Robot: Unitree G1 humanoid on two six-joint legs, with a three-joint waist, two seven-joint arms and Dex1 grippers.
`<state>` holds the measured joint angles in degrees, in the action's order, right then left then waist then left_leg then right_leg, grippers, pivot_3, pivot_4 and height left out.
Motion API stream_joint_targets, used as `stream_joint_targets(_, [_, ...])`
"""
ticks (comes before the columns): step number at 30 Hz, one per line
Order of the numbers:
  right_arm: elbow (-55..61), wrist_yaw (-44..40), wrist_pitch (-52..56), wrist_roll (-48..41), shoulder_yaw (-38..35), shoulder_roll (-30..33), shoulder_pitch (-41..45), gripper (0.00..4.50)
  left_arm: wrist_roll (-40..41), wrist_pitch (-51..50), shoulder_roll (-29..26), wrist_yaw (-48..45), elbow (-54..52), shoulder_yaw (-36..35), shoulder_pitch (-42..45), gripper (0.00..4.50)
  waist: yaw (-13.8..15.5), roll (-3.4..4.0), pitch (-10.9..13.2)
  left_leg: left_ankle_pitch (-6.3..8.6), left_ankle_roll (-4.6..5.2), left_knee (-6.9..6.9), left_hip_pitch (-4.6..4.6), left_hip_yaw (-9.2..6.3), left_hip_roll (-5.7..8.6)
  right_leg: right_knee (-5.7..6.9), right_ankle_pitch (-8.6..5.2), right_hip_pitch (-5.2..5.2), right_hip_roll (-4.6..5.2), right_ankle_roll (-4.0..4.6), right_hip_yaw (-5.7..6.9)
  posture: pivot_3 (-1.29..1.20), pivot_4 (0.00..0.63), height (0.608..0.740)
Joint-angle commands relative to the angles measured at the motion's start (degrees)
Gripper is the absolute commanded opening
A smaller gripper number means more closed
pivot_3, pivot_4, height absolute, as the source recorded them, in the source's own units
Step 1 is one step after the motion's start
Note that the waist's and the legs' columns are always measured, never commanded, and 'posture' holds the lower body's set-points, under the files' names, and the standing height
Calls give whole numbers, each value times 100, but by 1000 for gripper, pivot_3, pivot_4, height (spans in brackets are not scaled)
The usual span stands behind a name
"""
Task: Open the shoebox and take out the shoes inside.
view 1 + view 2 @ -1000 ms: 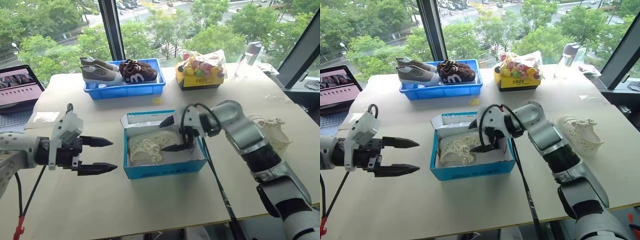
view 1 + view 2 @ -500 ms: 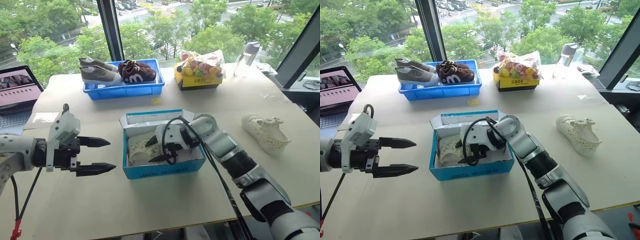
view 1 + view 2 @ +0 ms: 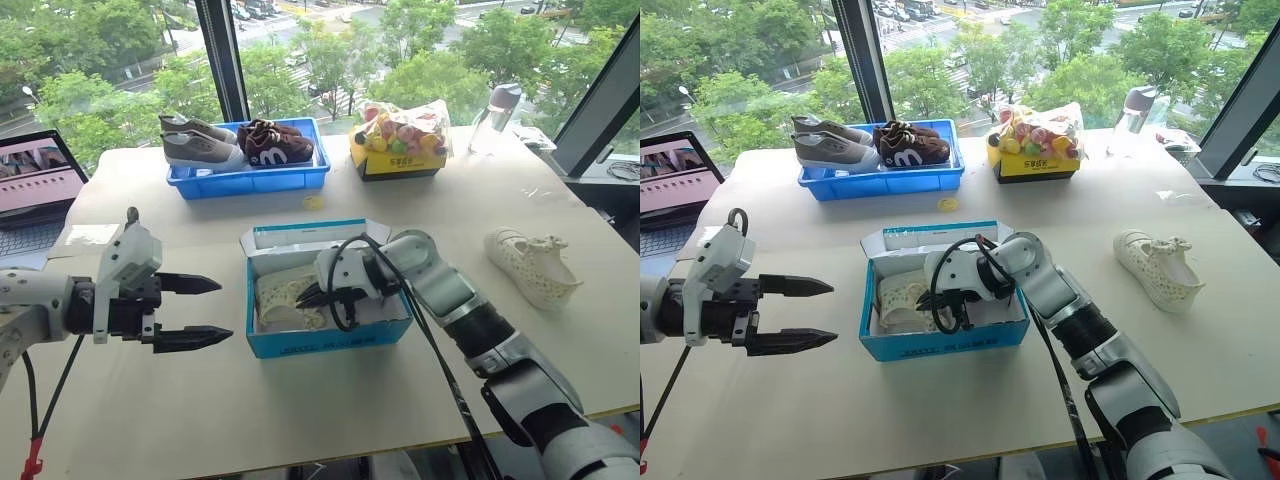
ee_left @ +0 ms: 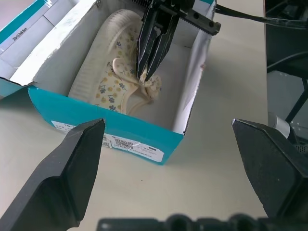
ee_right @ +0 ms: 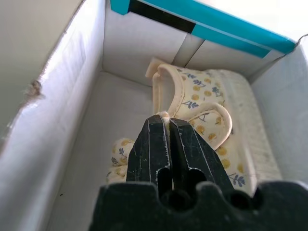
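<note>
Right tool [image 3: 932, 300] pinches collar of 1 shoe [image 3: 902, 301] in shoebox [image 3: 940, 345]; left tool [image 3: 205, 310] spread; shoe likely light, soft—collar rim suits grip.

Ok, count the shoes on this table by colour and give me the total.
Cream-white shoes: 2, one in the shoebox, one out on the table
Grey sneakers: 2, in the blue tray
Dark brown shoes: 2, in the same tray
Total: 6
</note>
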<state>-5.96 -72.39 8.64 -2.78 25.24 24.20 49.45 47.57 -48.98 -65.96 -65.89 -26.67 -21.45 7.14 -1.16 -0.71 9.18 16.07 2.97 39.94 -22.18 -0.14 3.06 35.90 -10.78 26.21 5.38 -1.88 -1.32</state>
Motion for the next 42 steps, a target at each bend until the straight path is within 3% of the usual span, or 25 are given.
stream_joint_targets(1, [584,177,489,-418,-560,14,228,16,-1,96,-65,-33,15,-33,132,4500,5,0,0,0,1,0,0,0,0,0,0,0,0,0,0,0,150,740])
stream_joint_targets(12, [501,782,1013,-741,-1356,52,666,16,-95,215,-11,-59,167,284,388,4500,0,0,0,2,4,-8,-1,0,0,-1,0,3,1,1,2,0,150,740])
stream_joint_targets(18, [371,894,1769,-1439,-2089,216,1225,16,-125,277,16,-60,179,376,403,4500,1,-1,2,3,7,-8,-7,-1,0,-3,1,7,1,1,2,0,150,740])
stream_joint_targets(23, [246,1295,2511,-1820,-2687,510,1779,16,-139,325,35,-62,207,446,440,4500,6,-1,2,11,19,-10,-6,-4,0,-4,1,6,4,1,5,0,150,740])
stream_joint_targets(29, [-559,2405,3504,-1846,-3554,1236,2418,16,-222,411,50,-135,334,585,512,4500,32,-1,3,11,20,-13,-12,-4,2,-10,0,9,12,1,9,0,150,740])
stream_joint_targets(36, [-785,3652,4396,-1812,-4109,1560,2033,16,-399,553,120,-295,534,968,812,4500,1,-1,3,14,26,-13,-15,-2,3,-14,0,5,17,2,9,0,150,740])
stream_joint_targets(42, [-326,4115,4902,-1928,-4382,1584,914,16,-475,615,151,-406,623,1121,952,4500,-16,0,4,16,32,-16,-18,6,1,-10,0,8,15,2,1,0,150,740])
